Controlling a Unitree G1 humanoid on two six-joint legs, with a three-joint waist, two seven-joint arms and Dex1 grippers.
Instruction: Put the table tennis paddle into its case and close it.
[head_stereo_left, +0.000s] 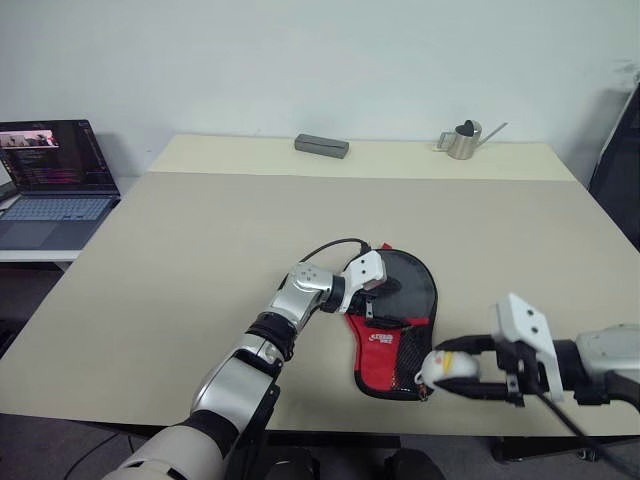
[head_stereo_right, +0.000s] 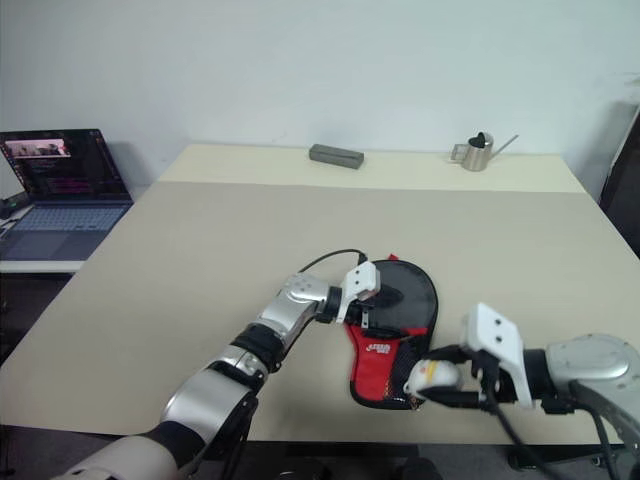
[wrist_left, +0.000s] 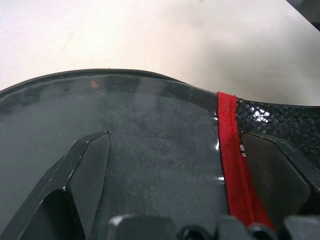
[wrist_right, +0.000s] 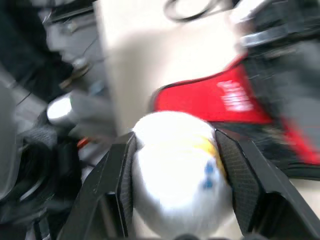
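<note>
Beige table (head_stereo_left: 200, 260), laptop (head_stereo_left: 55, 180) beside, white wall (head_stereo_left: 300, 60) behind

The left gripper (head_stereo_left: 375, 285) covers part of the case (head_stereo_left: 400, 330), and the paddle inside is hidden. The white object (wrist_right: 175, 170) between the right gripper's fingers is blurred.

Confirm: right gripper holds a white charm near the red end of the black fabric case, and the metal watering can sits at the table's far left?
Wrong side. The small metal watering can sits at the beige table's far right, as the left eye view shows. Right gripper does hold the white charm by the black fabric case.
</note>
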